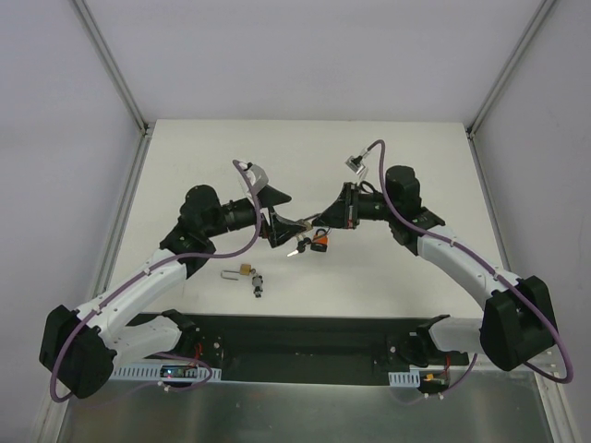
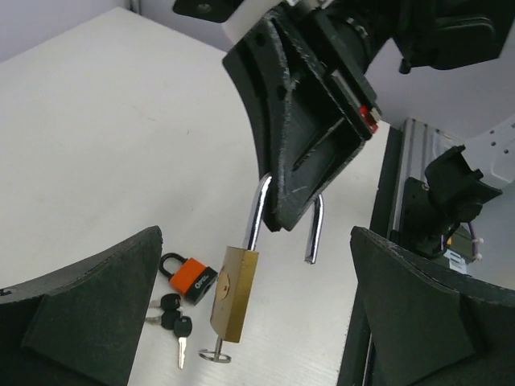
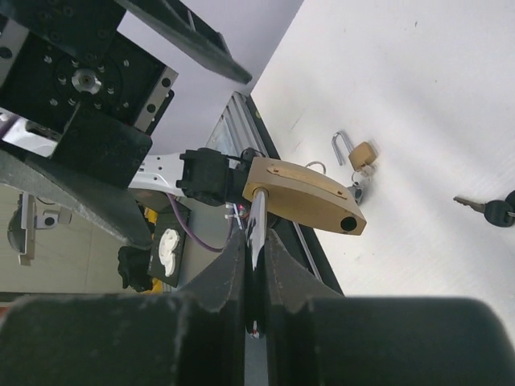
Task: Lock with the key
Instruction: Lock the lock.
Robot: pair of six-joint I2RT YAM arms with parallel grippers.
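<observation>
Brass padlock (image 2: 229,293) is in the air mid-table. The right gripper (image 3: 256,241) is clamped shut on the bend of its steel shackle (image 2: 257,211); one leg hangs free, so it's unlocked.

Left gripper (image 1: 277,221) is spread wide with nothing held, its black textured fingers (image 2: 80,314) flanking the lock without touching it.

Count: three padlocks.
- The held one
- Orange-bodied one (image 2: 193,277) with a black shackle, lying on the white table (image 1: 388,166) just below the grippers
- Small brass one (image 1: 242,270), shackle open, nearer and to the left, with a key bunch (image 1: 258,284) touching it

At least two black-headed keys (image 2: 173,314) lie beside the orange lock.

- **Both wrist views:** small metal ring (image 2: 213,354) sticking out under the held lock. Can't tell if a key is seated.
- **Right wrist only:** empty shackle hole (image 3: 348,223) in the rounded top of the held body.
- **Top view:** the held lock is mostly hidden between the grippers.
</observation>
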